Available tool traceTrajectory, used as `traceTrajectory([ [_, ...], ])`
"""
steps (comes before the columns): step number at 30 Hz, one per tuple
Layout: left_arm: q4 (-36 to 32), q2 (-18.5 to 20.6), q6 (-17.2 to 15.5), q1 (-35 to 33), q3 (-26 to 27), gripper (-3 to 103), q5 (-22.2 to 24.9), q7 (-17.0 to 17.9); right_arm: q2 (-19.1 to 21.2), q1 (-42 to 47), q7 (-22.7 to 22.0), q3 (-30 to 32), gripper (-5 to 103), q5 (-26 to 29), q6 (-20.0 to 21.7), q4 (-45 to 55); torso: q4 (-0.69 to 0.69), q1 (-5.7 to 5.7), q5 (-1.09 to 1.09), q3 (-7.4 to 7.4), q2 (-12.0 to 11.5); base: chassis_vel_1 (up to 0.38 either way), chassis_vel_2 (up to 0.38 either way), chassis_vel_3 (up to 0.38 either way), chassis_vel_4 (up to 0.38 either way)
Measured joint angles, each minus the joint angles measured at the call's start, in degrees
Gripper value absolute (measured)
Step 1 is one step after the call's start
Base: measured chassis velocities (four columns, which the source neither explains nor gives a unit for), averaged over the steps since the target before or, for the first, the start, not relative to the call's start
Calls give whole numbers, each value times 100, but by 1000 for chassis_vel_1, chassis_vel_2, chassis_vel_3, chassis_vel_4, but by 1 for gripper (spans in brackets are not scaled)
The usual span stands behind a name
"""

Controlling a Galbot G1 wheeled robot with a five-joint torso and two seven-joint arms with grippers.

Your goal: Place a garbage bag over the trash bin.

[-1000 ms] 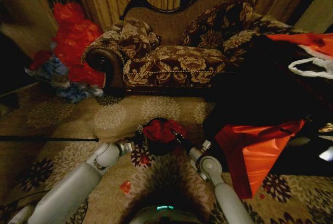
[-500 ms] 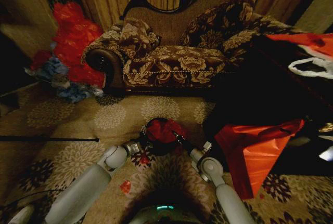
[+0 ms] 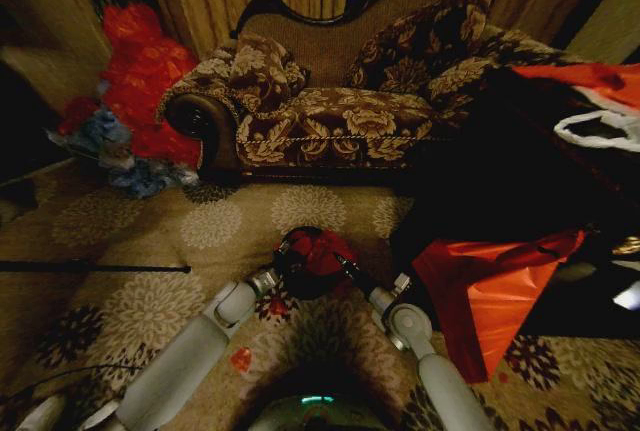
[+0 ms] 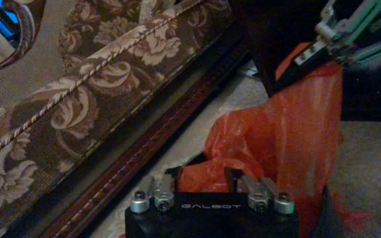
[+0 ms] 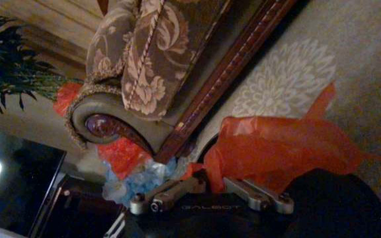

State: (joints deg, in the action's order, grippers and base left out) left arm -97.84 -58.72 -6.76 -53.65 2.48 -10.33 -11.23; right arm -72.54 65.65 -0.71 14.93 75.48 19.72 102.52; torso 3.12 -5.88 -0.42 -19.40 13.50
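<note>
1. Since a second ago my left arm has swung in toward the bin, elbow now nearer the centre of the head view; the right arm has barely shifted, and the sofa and carpet sit where they were.
2. Left pincer is at the far-left rim of the trash bin, fingers narrowed onto a fold of the garbage bag.
3. Right pincer is at the bin's right rim, fingers drawn in on the film's edge.
4. That bag is bunched on top of the bin's mouth on the carpet, not yet pulled down the sides.
5. My read: feather-light, limp, slippery film that tears easily. Best taken at the hem, on opposite sides.
</note>
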Motion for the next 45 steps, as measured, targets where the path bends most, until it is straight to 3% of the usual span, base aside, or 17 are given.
traceTrajectory([
  [6,65,-15,-217,50,26,27,103,322,22,-8,39,24,0,15,1,-47,0,0,0,0,0,0,0,0,0],
  [12,96,76,-628,-9,260,2,476,1358,38,-20,103,40,0,2,1,-121,-1,0,0,0,0,0,0,0,0],
  [16,85,60,-722,-69,344,0,637,1761,52,-21,120,40,0,-14,2,-145,-1,0,0,0,0,0,0,0,0],
  [18,27,15,-786,-142,400,0,722,2270,75,-19,137,43,0,-46,4,-168,-1,0,-1,0,0,0,0,0,0],
  [20,-35,14,-814,-175,423,0,769,2369,83,-15,147,48,0,-71,5,-178,-1,0,0,0,0,0,0,0,0],
  [23,-249,102,-823,-216,370,0,860,2133,89,-9,157,67,0,-100,6,-185,-1,0,0,0,0,0,0,0,0],
  [25,-444,195,-863,-211,244,-3,750,1687,87,10,158,105,0,-114,7,-182,-1,0,0,0,0,0,0,0,0],
  [27,-688,328,-961,-175,96,7,342,1199,74,35,158,145,0,-142,7,-167,1,0,0,0,0,0,0,0,0],
  [28,-688,328,-961,-175,96,7,342,1199,74,35,158,145,0,-142,7,-167,1,0,0,0,0,0,0,0,0],
  [30,-846,475,-869,-116,33,17,-185,611,63,61,165,170,0,-156,7,-162,-1,0,-1,0,0,0,0,0,0],
  [31,-846,475,-869,-116,33,17,-185,611,63,61,165,170,0,-156,7,-162,-1,0,-1,0,0,0,0,0,0],
  [33,-915,671,-582,20,33,28,-792,-259,45,115,198,229,0,-178,7,-169,-1,0,0,0,0,0,0,0,0],
  [34,-915,671,-582,20,33,28,-792,-259,45,115,198,229,0,-178,7,-169,-1,0,0,0,0,0,0,0,0],
  [36,-946,830,-321,244,38,40,-1225,-1124,35,176,243,287,0,-204,6,-204,-1,0,-1,0,0,0,0,0,0],
  [38,-946,939,-71,510,35,44,-1467,-1770,23,216,276,330,0,-236,5,-243,-1,0,0,0,0,0,0,0,0],
  [43,-904,1019,-97,878,-165,61,-1469,-2076,-16,231,294,377,0,-251,1,-279,1,0,-2,0,0,0,0,0,0],
  [45,-954,1070,-357,971,-308,72,-1366,-2199,-47,228,295,403,0,-256,0,-297,0,0,1,0,0,0,0,0,0],
])
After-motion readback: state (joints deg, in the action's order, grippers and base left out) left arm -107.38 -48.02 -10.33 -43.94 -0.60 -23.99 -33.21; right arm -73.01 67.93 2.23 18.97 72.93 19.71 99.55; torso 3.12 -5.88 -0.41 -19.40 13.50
